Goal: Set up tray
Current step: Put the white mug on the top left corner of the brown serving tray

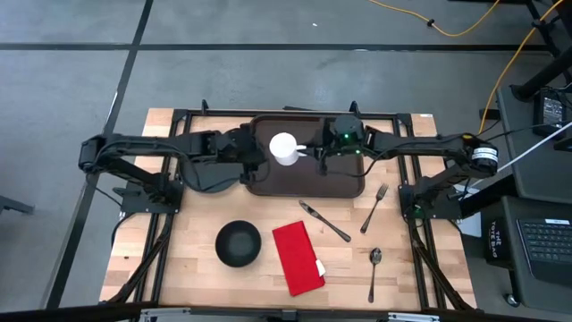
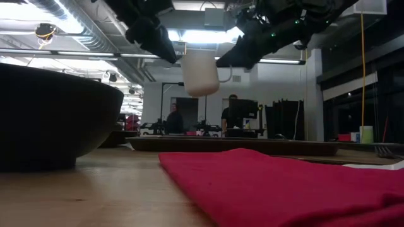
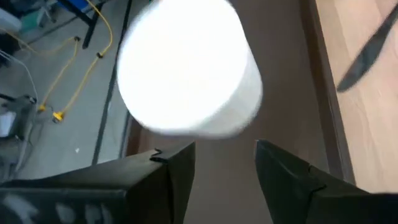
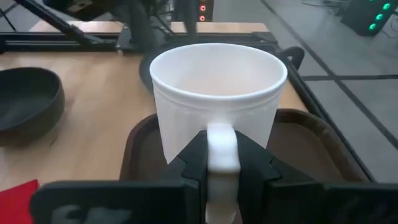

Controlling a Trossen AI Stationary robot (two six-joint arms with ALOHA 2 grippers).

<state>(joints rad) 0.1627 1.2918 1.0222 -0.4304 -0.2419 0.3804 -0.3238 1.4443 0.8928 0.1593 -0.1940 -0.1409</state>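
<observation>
A white mug (image 1: pixel 284 148) hangs upright above the dark brown tray (image 1: pixel 340 183), which lies at the table's far middle. My right gripper (image 4: pixel 222 163) is shut on the mug, reaching in from the tray's right side (image 1: pixel 315 154). My left gripper (image 3: pixel 225 152) stands open just left of the mug (image 1: pixel 261 154). Its fingers are short of the mug's wall and nothing is between them. In the low view the mug (image 2: pixel 200 72) floats well above the tray (image 2: pixel 252 145), between the two grippers. My right gripper pinches the mug's handle (image 4: pixel 222 140) between its two fingers, one on each flat side of the loop. The fingers come nearly level from the table's right, slanting a little down. The mug is upright, mouth up, lifted clear of the tray.
A black bowl (image 1: pixel 238 243) and a red napkin (image 1: pixel 298 258) lie near the front edge. A knife (image 1: pixel 324 221), a fork (image 1: pixel 374 207) and a spoon (image 1: pixel 374 268) lie to the right of them. A round black plate (image 4: pixel 146 68) sits left of the tray, under my left arm.
</observation>
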